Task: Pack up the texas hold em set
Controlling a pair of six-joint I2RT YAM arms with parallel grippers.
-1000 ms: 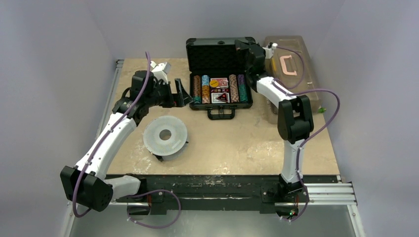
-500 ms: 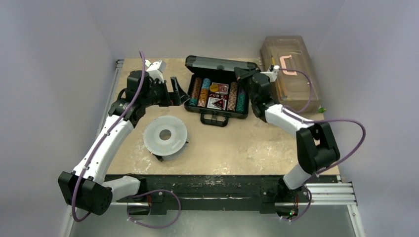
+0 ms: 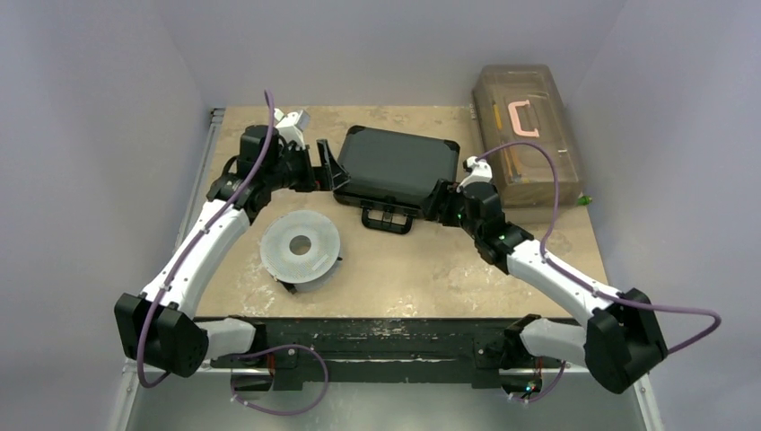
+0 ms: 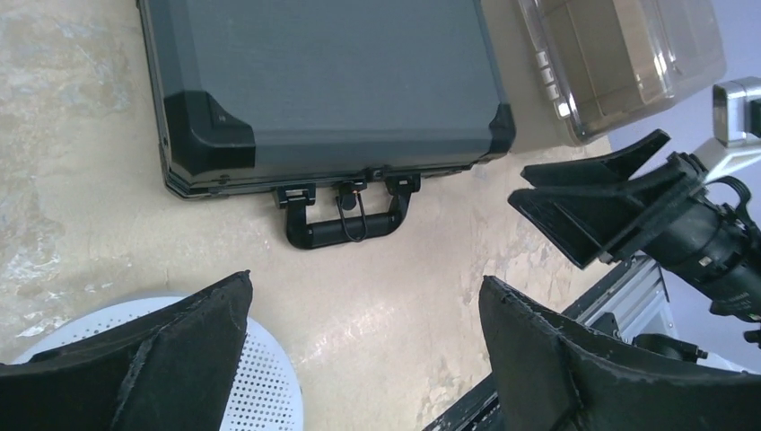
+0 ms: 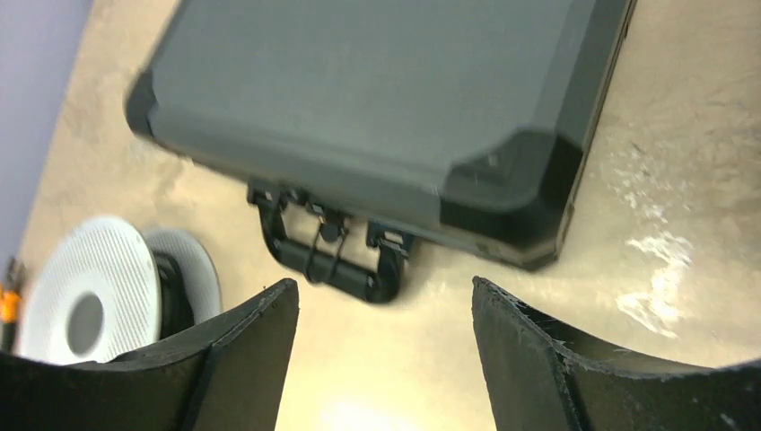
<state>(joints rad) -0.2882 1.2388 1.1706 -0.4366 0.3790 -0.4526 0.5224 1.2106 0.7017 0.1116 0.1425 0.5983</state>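
The texas hold em set's black briefcase [image 3: 395, 164] lies shut on the table, lid down, so the chips and cards are hidden. Its black handle [image 3: 388, 219] points toward the arms. My left gripper [image 3: 330, 169] is open at the case's left end with nothing between its fingers; from the left wrist the case [image 4: 332, 81] and handle [image 4: 345, 224] lie ahead of the left gripper [image 4: 365, 278]. My right gripper [image 3: 438, 203] is open and empty just off the case's front right corner. From the right wrist the case [image 5: 377, 99] and handle [image 5: 328, 256] lie beyond the right gripper [image 5: 384, 282].
A grey-white perforated disc [image 3: 301, 244] with a centre hole lies in front of the case, to the left. A translucent brown toolbox [image 3: 525, 126] with a pink handle stands at the back right. The table's black front rail [image 3: 386, 328] runs along the near edge.
The briefcase lid has gone from standing open to fully shut. My right arm came down from the lid to the case's front right corner and its gripper opened. The left arm hardly moved.
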